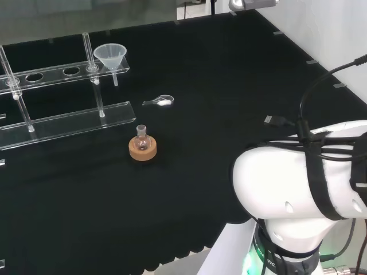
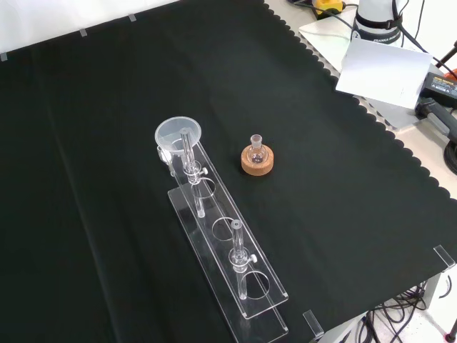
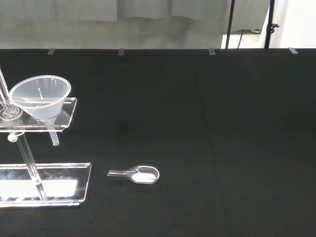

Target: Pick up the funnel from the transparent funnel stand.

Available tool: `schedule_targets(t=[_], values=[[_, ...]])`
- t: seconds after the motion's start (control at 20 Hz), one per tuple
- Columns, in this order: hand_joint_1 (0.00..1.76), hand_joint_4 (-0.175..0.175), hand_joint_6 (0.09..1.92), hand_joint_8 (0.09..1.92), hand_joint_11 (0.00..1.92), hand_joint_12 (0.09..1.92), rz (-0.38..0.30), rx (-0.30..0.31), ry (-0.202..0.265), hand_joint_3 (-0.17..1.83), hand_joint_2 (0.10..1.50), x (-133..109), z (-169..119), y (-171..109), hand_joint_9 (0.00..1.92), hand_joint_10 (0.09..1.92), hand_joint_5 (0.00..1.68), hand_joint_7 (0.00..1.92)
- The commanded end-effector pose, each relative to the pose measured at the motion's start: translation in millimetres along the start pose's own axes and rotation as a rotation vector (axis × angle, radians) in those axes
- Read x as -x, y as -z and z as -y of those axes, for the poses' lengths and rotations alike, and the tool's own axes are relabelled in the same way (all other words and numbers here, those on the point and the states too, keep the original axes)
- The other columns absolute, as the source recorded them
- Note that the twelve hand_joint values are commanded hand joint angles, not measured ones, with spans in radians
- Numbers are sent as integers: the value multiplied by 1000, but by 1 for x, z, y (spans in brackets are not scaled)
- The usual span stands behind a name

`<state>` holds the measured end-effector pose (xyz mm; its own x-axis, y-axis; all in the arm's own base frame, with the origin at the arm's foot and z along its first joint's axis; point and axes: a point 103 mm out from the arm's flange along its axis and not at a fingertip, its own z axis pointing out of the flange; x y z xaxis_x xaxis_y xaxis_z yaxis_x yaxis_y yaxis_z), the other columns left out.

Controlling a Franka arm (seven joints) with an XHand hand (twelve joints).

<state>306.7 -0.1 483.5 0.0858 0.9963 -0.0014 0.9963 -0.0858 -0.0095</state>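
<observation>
Funnel (image 1: 110, 57) sits in the end hole of the transparent funnel stand (image 1: 63, 120) on the desk (image 1: 218, 86), near a small flask (image 1: 141, 137) on a cork ring (image 1: 143, 149). Robot hand state: cannot tell.

White arm link (image 1: 298, 183) bulking large at the head view's lower right, rounded, wrapped in black straps and cables, a green glow at the joint beneath. In the front view, arm base (image 2: 377, 18) standing at the top right edge beyond the cloth, cables trailing beside it.
</observation>
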Motion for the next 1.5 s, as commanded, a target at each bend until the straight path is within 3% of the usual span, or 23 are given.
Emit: schedule_targets(t=[0.05,0.25,0.95,1.25,1.35,1.5], values=[[76,23,87,253,138,1339,7,7,-5,470,1117,1,0,0,109,623,189,11],[3,35,87,169,103,1340,11,6,-14,458,1193,2,-2,0,63,613,170,0],[0,33,87,183,106,1343,-1,-21,-41,423,1212,6,-27,-20,74,622,175,0],[0,32,87,193,108,1345,-33,-54,8,414,1214,3,-71,-42,79,625,178,0],[0,31,87,196,108,1345,-69,-62,40,412,1213,-4,-88,-49,82,626,177,1],[0,31,87,204,108,1347,-58,-74,85,406,1209,-23,-112,-58,94,632,173,9]])
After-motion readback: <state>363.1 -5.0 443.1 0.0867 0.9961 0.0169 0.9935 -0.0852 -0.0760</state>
